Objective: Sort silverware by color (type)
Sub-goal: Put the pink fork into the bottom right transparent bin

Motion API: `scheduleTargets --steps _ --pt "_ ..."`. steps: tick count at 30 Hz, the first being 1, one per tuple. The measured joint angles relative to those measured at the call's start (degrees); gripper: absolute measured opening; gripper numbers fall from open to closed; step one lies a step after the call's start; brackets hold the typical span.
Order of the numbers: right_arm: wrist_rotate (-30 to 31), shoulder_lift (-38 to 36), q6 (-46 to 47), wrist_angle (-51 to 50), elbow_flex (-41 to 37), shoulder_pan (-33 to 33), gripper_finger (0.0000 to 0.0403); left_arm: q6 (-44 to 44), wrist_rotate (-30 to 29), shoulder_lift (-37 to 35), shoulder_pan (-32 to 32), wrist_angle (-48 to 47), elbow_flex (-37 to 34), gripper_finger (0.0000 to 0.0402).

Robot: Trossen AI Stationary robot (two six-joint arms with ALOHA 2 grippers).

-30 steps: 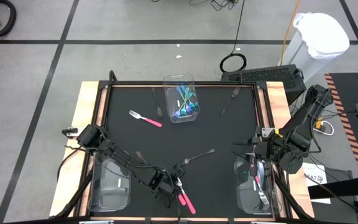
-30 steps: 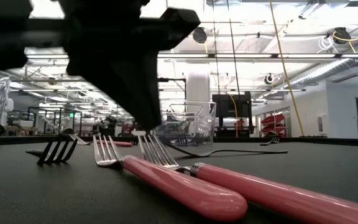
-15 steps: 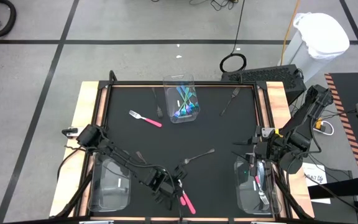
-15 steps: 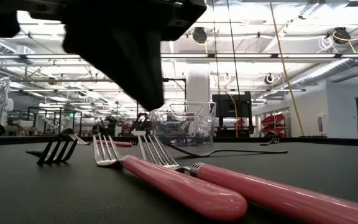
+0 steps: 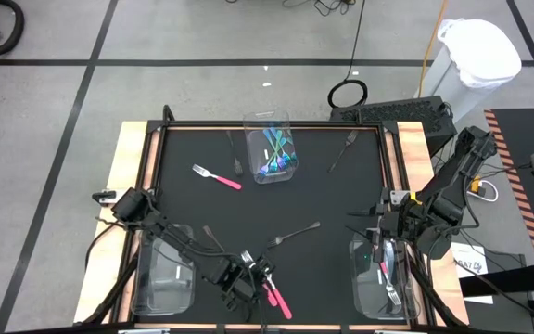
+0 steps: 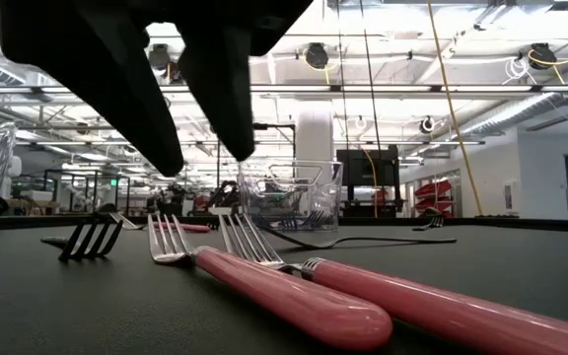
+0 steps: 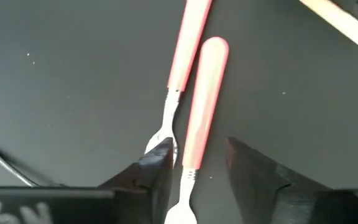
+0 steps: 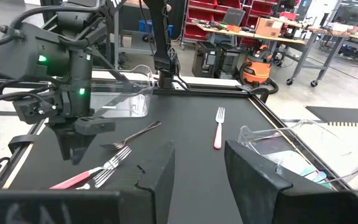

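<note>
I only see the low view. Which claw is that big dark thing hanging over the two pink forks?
Observer: The left claw; the high view shows it near the table's front edge.
Operator: Is it lined up?
Observer: The left wrist view shows its open fingers either side of one pink fork.
Operator: Where's the other claw?
Observer: The right claw waits, open, by the right clear bin.

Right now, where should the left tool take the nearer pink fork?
Grip the pink fork at its neck, from straight above. It lies flat, touching a second pink fork; the left tool already straddles the neck, fingers open.
</note>
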Motion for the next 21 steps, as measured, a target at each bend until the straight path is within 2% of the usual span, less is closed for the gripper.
scheduleTargets --steps 4,7,16,21 --pt "0.00 0.02 0.00 0.02 0.00 0.00 0.0137 -0.08 0.52 0.00 0.32 2.40 -1.70 0.0172" --pt "0.00 0.02 0.00 0.02 0.00 0.00 0.0137 -1.08 2.81 0.00 1.13 4.37 -3.94 0.0173" --pt "0.00 0.02 0.00 0.02 0.00 0.00 0.0137 -1.70 3.12 -0.01 3.11 5.47 -9.15 0.0173" --pt "0.00 0.02 0.00 0.02 0.00 0.00 0.0137 -1.68 6.00 -0.33 3.45 9.40 -11.40 0.0173"
